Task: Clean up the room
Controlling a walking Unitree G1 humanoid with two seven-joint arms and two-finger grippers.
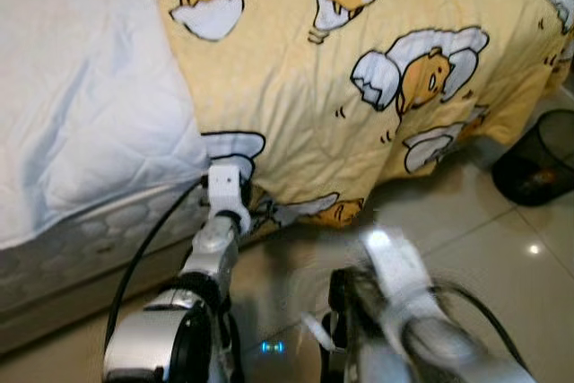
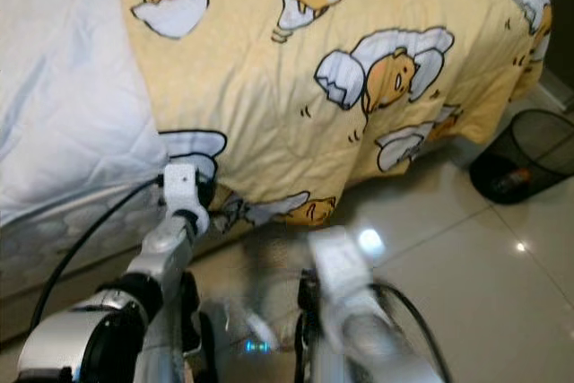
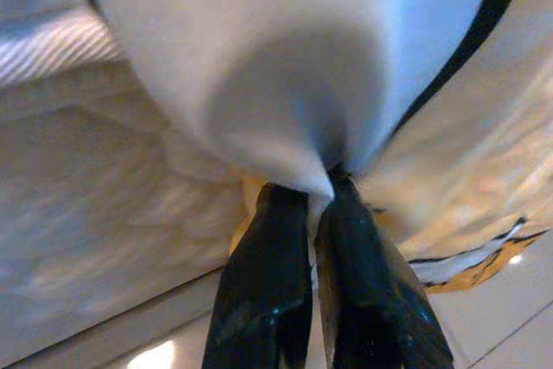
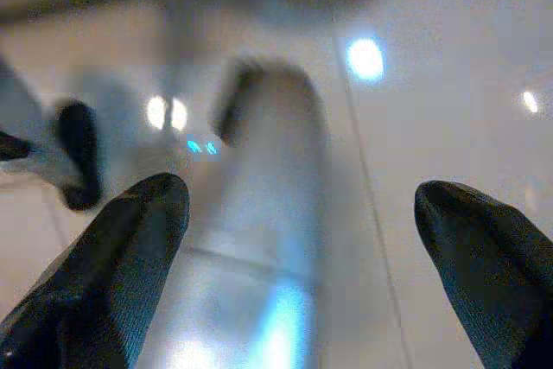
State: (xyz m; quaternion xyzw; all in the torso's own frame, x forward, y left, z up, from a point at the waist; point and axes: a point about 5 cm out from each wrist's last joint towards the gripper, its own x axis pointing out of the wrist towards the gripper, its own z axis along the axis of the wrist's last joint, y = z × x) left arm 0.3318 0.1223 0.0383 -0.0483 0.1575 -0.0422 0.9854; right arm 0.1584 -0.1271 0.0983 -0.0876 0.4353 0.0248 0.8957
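Note:
A yellow blanket [image 1: 359, 87] printed with egg characters covers the bed and hangs over its side toward the floor. My left gripper [image 3: 321, 192] is shut on a fold of the blanket's edge, on a white patch with a black outline. In the eye views, the left arm [image 1: 215, 248] reaches up to that hanging edge at the side of the bed. The right arm [image 1: 404, 302] is low in front of me and blurred. My right gripper [image 4: 302, 205] is open above the glossy floor, with nothing between its fingers.
A white quilted cover [image 1: 81, 87] lies on the left part of the bed, with the mattress side [image 1: 90, 239] below it. A black mesh waste bin [image 1: 543, 159] stands on the tiled floor [image 1: 502, 257] at the right, next to the blanket's corner.

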